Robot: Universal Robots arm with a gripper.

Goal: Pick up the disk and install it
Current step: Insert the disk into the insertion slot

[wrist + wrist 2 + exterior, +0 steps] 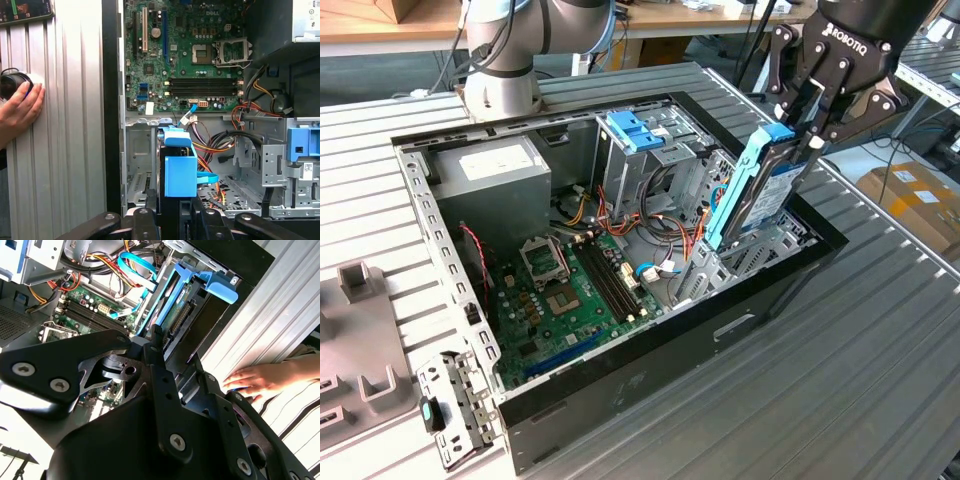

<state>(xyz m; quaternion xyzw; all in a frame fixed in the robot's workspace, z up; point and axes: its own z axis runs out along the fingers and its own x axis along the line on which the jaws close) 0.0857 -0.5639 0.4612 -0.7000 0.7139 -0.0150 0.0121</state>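
- Exterior view: the black gripper point(810, 120) holds the disk point(767, 195) by its upper end, fingers drawn in tight on the blue-framed edge. The disk stands nearly upright above the open computer case point(620, 395). Its lower end is down among the walls of the metal bay point(775, 245), at the corner toward the exterior view's right.
- The install looks only partly made: most of the disk is above the bay.
- First wrist view: a bundle of orange and red wires point(220, 145) lies just beside the bay, with the motherboard point(200, 60) beyond. A person's hand point(17, 107) rests on the ribbed table point(75, 150), near the case but apart from it.
- Likely trouble: if the disk is a little out of line, its blue frame could catch on a bay wall and jam; pressing on then might crack the plastic or twist the disk out of the fingers.
- The wires are close enough to be pinched under the lower end, or dragged down with it.
- The grip is at one end only, so a snag low down could make the disk pivot and slip.
- The hand, if it reaches in, risks meeting the arm.
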